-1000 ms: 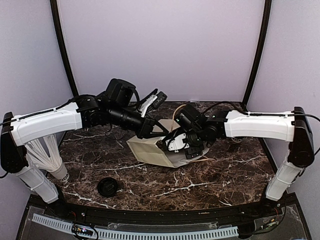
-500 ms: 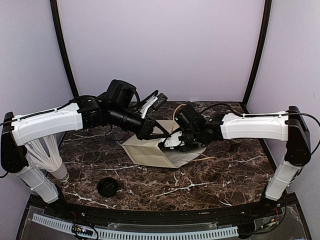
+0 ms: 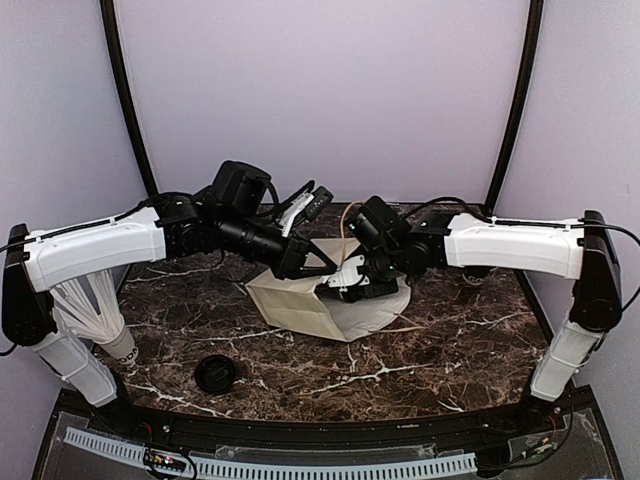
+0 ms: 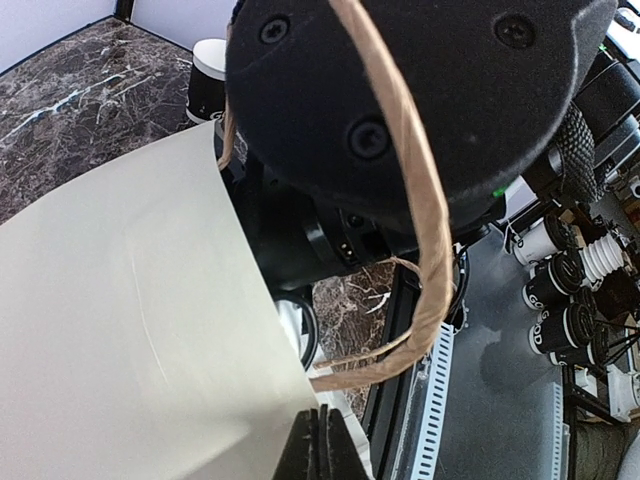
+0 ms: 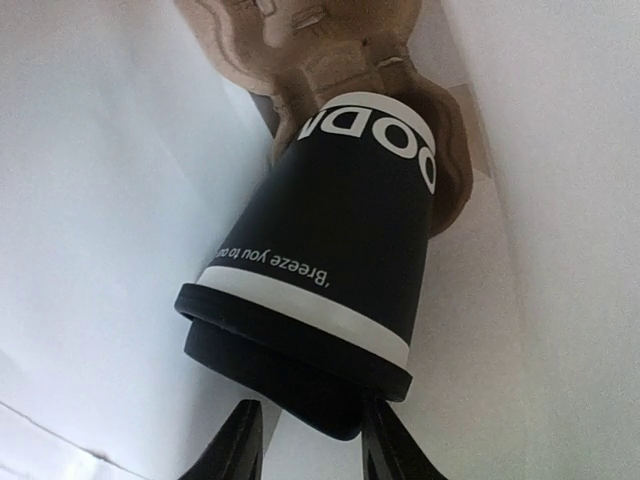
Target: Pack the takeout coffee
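The takeout coffee [image 5: 340,250], a black cup with white print and a black lid [image 5: 290,365], sits tilted in a brown cardboard carrier [image 5: 330,40] inside the pale paper bag [image 3: 300,302]. My right gripper [image 5: 312,445] is just behind the lid with its jaws apart. The left fingertip [image 5: 240,445] stands clear of the lid and the right one is at its edge. From above, the right gripper [image 3: 347,283] reaches into the bag's mouth. My left gripper [image 4: 320,445] is shut on the bag's rim [image 4: 120,320], beside the twine handle [image 4: 420,230].
A white-topped black cup [image 3: 121,346] stands at the table's right under my right arm, also in the left wrist view [image 4: 210,80]. A loose flat black lid [image 3: 215,373] lies near the front left. The right wrist housing [image 4: 420,90] fills the top of the left wrist view.
The right gripper's jaws have narrowed while the right arm drew back and up from the bag. The bag shifted slightly. The left arm held still.
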Robot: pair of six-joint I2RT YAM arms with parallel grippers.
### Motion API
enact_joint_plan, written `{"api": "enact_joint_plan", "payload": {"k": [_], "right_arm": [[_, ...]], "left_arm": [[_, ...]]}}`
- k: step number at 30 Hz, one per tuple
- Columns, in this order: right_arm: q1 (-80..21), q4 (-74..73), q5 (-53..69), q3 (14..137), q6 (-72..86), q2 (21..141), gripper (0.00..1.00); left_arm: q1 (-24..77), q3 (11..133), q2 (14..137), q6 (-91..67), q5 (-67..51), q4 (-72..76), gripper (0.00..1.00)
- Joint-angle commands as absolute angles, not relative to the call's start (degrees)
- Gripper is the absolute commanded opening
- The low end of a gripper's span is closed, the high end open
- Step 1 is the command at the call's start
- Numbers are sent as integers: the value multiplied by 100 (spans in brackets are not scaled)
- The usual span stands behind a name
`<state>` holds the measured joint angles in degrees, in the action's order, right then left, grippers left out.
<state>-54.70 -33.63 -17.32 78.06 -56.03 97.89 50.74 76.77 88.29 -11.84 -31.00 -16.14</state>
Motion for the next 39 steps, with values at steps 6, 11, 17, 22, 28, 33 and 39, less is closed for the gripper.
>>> {"api": "enact_joint_plan", "payload": {"k": [6,11,17,22,28,33,39], "right_arm": [[-5440,-3250,-1657,7803,-5995,9607,53],[-5512,-3324,-1698,7998,-6215,9645,54],[-5749,-3671,-1883,8226,-6553,9478,53],[-5961,-3875,-2005,8233,-6876,9407,52],[-6251,-4383,-2021,8321,-6864,9393,50],[-6412,-4438,-2107,8317,-6838,9238,51],[-6648,-4848,-1954,8908,-6560,9348,55]], "left_arm": [[4956,7700,8720,-1001,-3368,-1855,0],[4887,7770,8746,-969,-3573,-1998,0],[4810,7870,8778,-899,-3707,-2202,0],[4797,8080,8806,-786,-3788,-2502,0],[4792,8174,8714,-722,-3683,-2719,0],[4781,8217,8592,-406,-3680,-3201,0],[4781,8390,8467,143,-3785,-3851,0]]}}
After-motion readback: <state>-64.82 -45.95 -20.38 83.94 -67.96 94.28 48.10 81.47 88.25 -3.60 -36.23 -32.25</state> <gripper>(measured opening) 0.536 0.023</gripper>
